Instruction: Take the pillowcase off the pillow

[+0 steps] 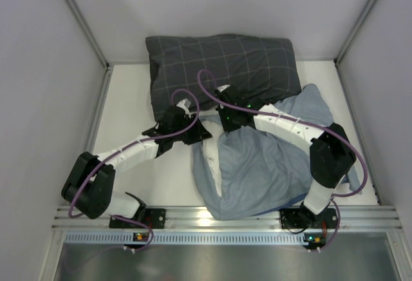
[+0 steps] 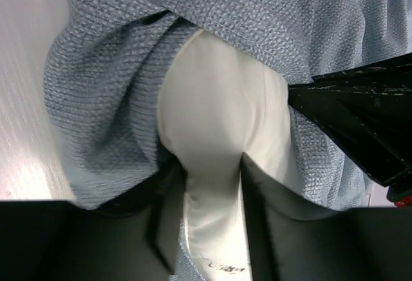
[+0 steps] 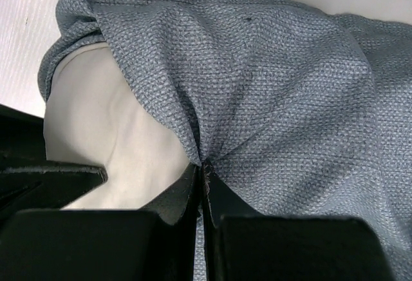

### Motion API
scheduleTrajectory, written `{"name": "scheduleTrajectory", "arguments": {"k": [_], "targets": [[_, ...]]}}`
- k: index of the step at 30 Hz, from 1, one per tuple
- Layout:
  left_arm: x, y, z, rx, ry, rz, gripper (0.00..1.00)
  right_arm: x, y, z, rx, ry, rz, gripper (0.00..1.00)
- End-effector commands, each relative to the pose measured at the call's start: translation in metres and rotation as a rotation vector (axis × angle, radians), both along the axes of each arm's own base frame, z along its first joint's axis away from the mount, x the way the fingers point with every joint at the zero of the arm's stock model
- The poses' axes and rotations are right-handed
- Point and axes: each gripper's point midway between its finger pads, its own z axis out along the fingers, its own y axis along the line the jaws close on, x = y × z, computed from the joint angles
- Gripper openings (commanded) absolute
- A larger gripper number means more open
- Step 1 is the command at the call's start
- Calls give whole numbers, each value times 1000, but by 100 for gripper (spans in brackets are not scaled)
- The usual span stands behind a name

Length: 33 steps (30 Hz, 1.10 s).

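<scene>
Easing open around a white corner of the pillow (image 2: 219,100) with the left end effector (image 2: 212,165) — fingers (image 2: 264,229) set narrow, the white cloth filling the gap and touching both. Clamping a bunched fold of the pillowcase (image 3: 277,87) in the right end effector (image 3: 201,171), pads pressed tight together, blue-grey weave gathered into creases that fan out from the nip. Working close together, both end effectors at the open mouth of the case, about the middle of the bench (image 1: 129,100). Covering most of the pillow in blue-grey cloth; from above, only a white strip bared along the left edge of the heap, and from the wrist views a plump white bulge pushing out of the opening. Lying right of centre on the bench, between the arms' bases and the dark grey checked pillow (image 1: 219,62) at the far wall — far right corner of the case up against that checked pillow's near edge. Reaching in from the left with the left arm (image 1: 129,152) low over the bench; arching the right arm (image 1: 290,126) across the heap from its base at the near rail.
</scene>
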Motion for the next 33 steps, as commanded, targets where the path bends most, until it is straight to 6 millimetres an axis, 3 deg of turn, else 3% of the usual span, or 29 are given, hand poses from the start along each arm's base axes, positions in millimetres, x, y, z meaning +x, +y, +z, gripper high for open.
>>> {"name": "scheduleTrajectory", "arguments": {"k": [1,2,9,15,33], "targets": [[8,-17,52,-95,-115,-13,46,4,2,13,37,-18,-1,0],[6,-15,54,-85,-115,-2,57,4,3,14,40,-20,1,0],[-2,-2,53,-47,-81,86,68,4,3,14,43,-19,0,0],[1,-2,50,-41,-72,122,68,2,4,16,52,-15,7,0],[23,-3,15,96,-38,136,69,3,2,15,43,-20,5,0]]}}
